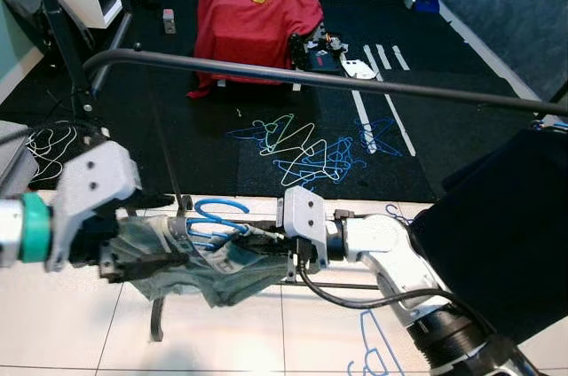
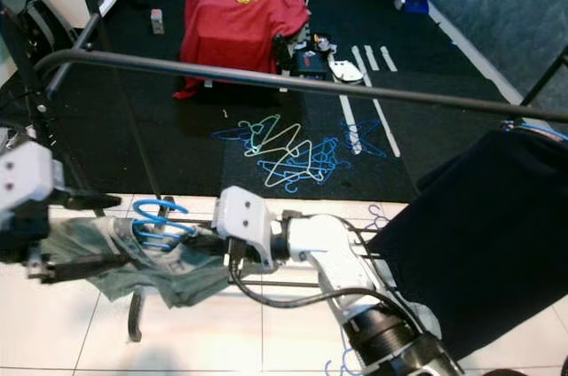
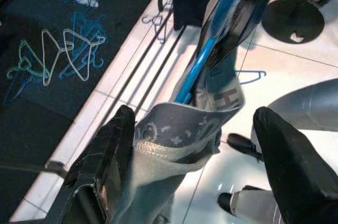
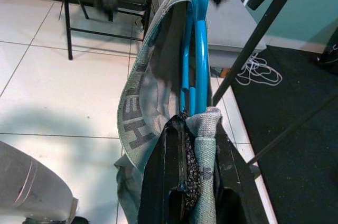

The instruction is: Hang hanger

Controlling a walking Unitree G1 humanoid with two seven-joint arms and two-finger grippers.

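A: What is each tool doing, from left to right?

B: The left tool (image 1: pixel 133 256) has its fingers spread apart around one end of a grey-green garment (image 1: pixel 191 261). At centre, a blue hanger (image 1: pixel 216 219) lies threaded in that cloth. The right tool (image 4: pixel 193 182) is clamped on the hanger and fabric together.

A: Where must it go?

B: Up to the black rail (image 1: pixel 302 77), crossing from nine to three o'clock above both tools. I'd keep the hook upright and lift evenly, so the cloth doesn't slide off.

A: And the room?

B: White floor tiles (image 1: pixel 53 323) underfoot, black carpet (image 1: pixel 186 141) beyond with loose hangers (image 1: pixel 306 150); a red cloth (image 1: pixel 253 12) at twelve o'clock, a dark garment (image 1: pixel 497 234) at four.
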